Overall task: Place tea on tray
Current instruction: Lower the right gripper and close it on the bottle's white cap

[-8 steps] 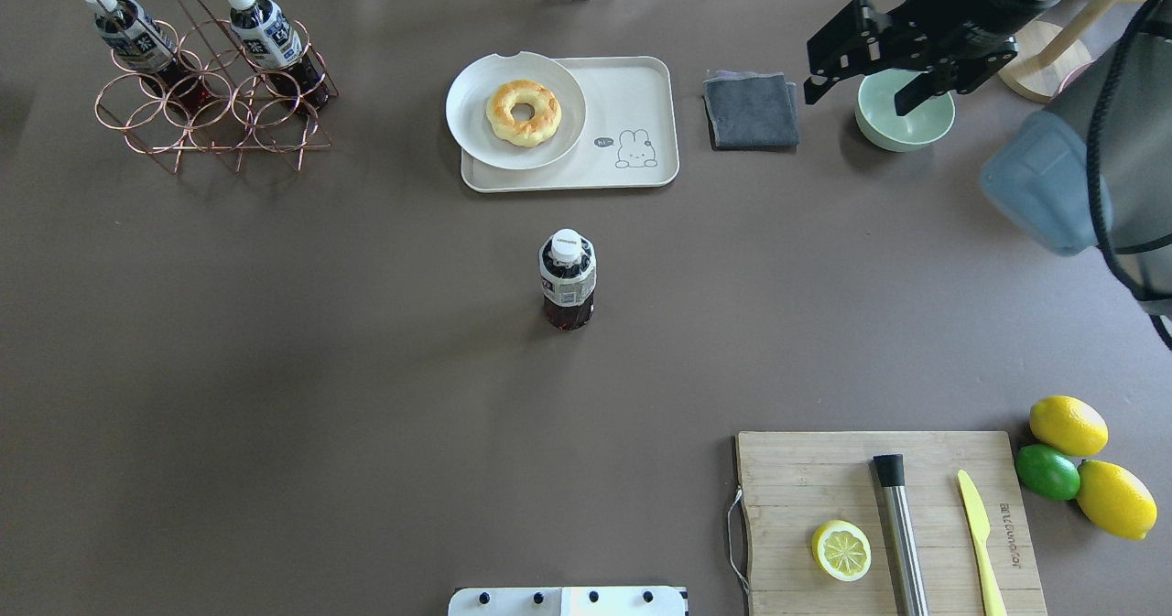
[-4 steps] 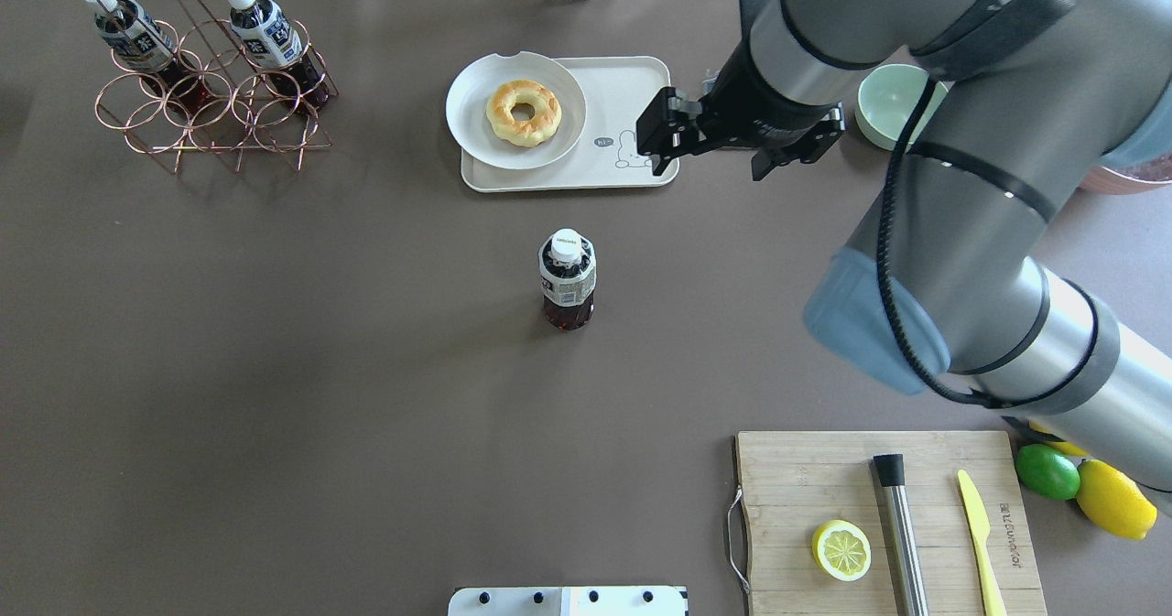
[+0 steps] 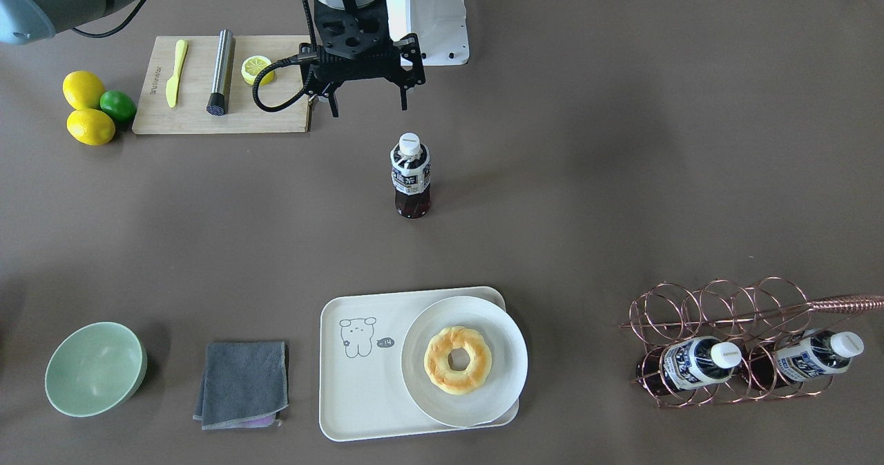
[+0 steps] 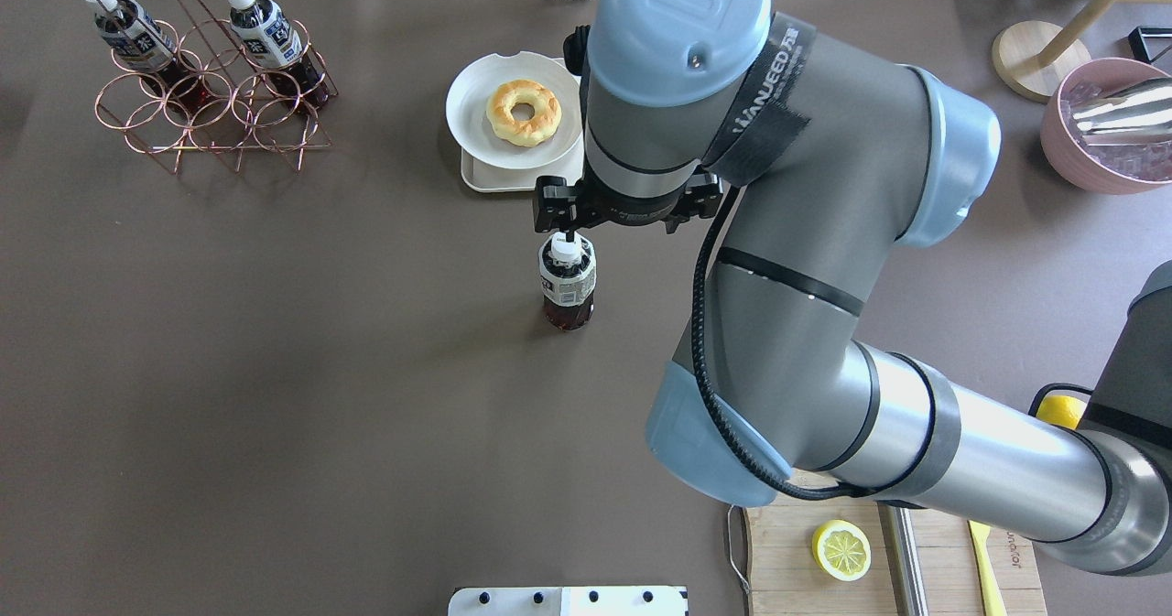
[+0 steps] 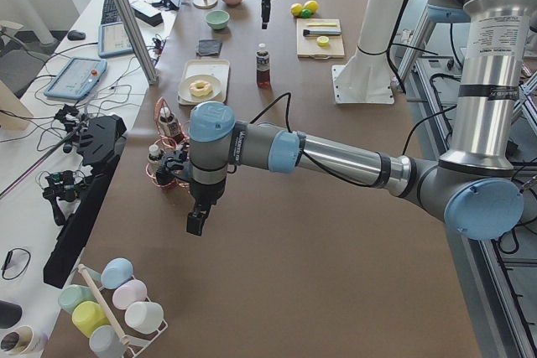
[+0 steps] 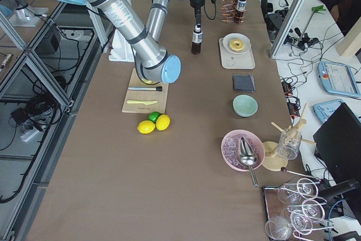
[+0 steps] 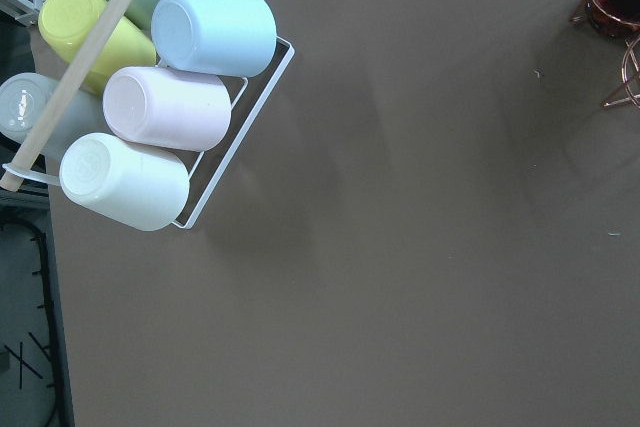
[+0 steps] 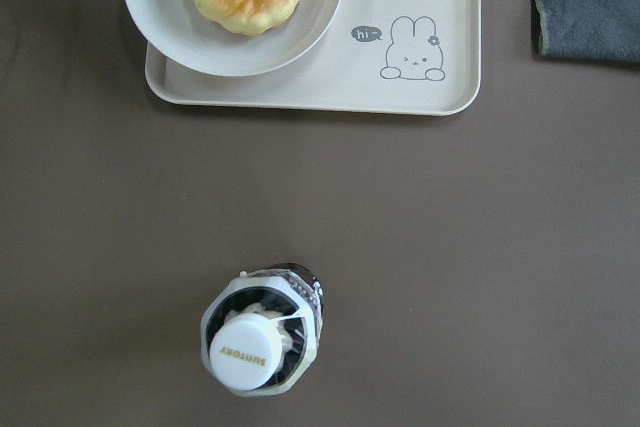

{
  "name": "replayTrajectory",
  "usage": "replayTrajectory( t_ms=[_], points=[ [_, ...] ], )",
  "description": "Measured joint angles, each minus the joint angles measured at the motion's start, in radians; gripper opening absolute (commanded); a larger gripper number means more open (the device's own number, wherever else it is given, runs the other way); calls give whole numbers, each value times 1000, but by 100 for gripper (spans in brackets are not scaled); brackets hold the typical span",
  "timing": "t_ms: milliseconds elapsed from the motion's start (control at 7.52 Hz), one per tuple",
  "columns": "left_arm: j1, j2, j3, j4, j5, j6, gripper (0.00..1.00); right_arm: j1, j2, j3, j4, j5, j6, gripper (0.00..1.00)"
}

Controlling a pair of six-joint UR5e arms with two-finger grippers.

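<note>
The right tool (image 3: 368, 106) hangs released above the tea (image 3: 411, 175), ready to grasp it. Beyond the tea, the tray (image 3: 352, 396) has free room.

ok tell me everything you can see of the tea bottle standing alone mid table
The tea bottle is small and of clear plastic. It holds dark brown liquid and has a white screw cap printed SUNTORY and a dark blue-and-white wrap label. It stands upright and alone on the brown table, mid-table, apart from the tray. The right end effector hangs over it, open; no contact shows.
</note>
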Motion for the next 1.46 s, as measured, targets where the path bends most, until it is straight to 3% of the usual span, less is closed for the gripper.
replayTrajectory(
  t_ms=[266,665,931,1464],
  points=[
    [0,0,3,-1,0,0,98,-49,16,-40,24,-44,4,100],
    [0,-9,34,-18,1,-1,98,-59,21,-128,149,-63,9,98],
    [0,-13,72,-62,1,-2,98,-60,22,-153,182,-75,13,71],
    [1,-14,87,-79,2,-2,98,-73,18,-162,184,-77,60,70]
  ],
)
